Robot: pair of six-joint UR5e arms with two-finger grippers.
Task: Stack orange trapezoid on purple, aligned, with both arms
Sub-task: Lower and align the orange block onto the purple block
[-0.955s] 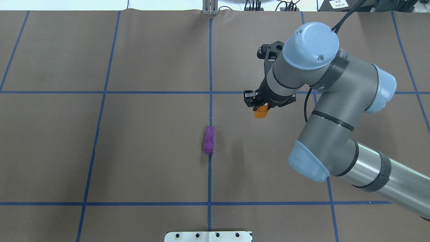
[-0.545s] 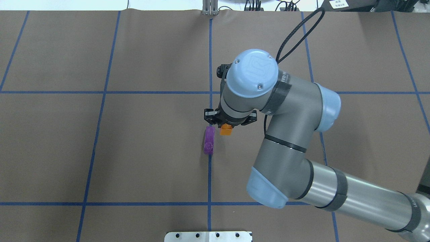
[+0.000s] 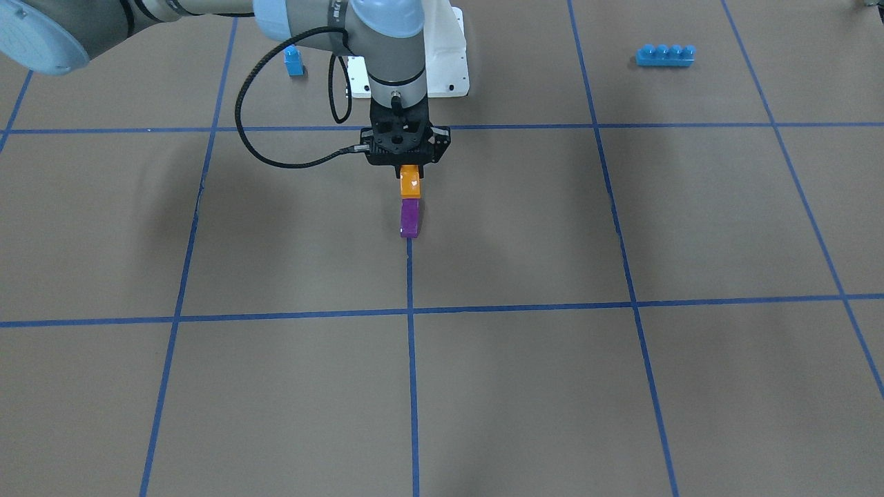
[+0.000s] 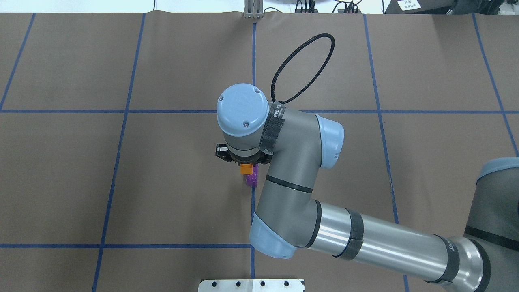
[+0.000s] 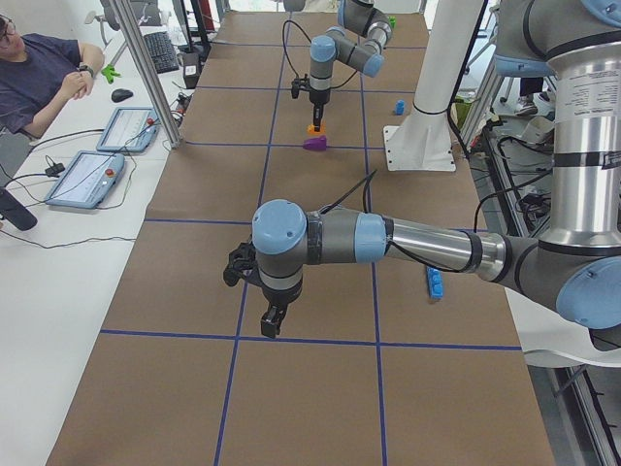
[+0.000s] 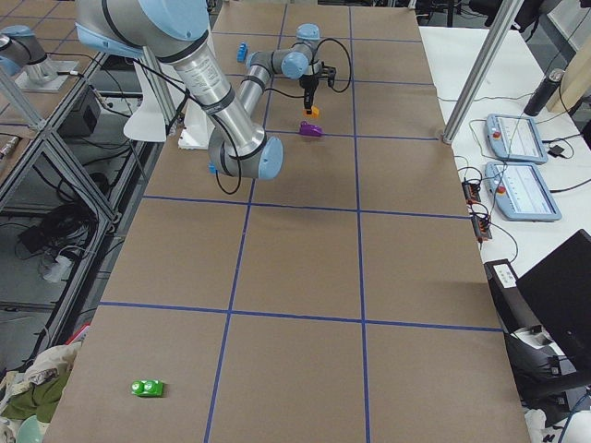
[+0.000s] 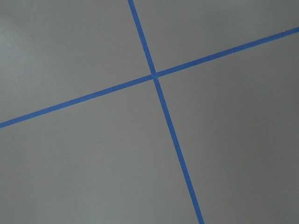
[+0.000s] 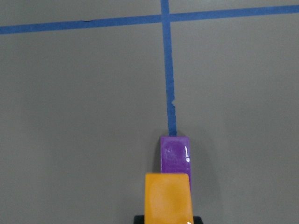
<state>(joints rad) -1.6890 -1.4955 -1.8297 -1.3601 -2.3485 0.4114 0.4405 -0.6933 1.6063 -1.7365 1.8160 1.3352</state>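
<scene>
My right gripper (image 3: 409, 164) is shut on the orange trapezoid (image 3: 410, 181) and holds it pointing straight down. The purple block (image 3: 409, 218) lies on the table on a blue tape line. The orange trapezoid (image 4: 246, 169) hangs over the purple block (image 4: 252, 179), which the wrist partly hides in the overhead view. The side view shows a small gap between the orange (image 5: 313, 128) and purple (image 5: 314, 144) blocks. In the right wrist view the orange trapezoid (image 8: 168, 196) overlaps the near end of the purple block (image 8: 175, 153). My left gripper (image 5: 270, 320) hangs over a tape cross far away; I cannot tell if it is open.
A blue single-stud block (image 3: 293, 61) and a long blue four-stud brick (image 3: 665, 54) lie near the robot's white base plate (image 3: 449, 69). A green toy (image 6: 147, 388) lies at the table's right end. An operator (image 5: 39, 68) sits beside the table.
My right arm has swung left across the overhead view with the orange trapezoid, from well right of the purple block to directly over it. The purple block has not moved.
</scene>
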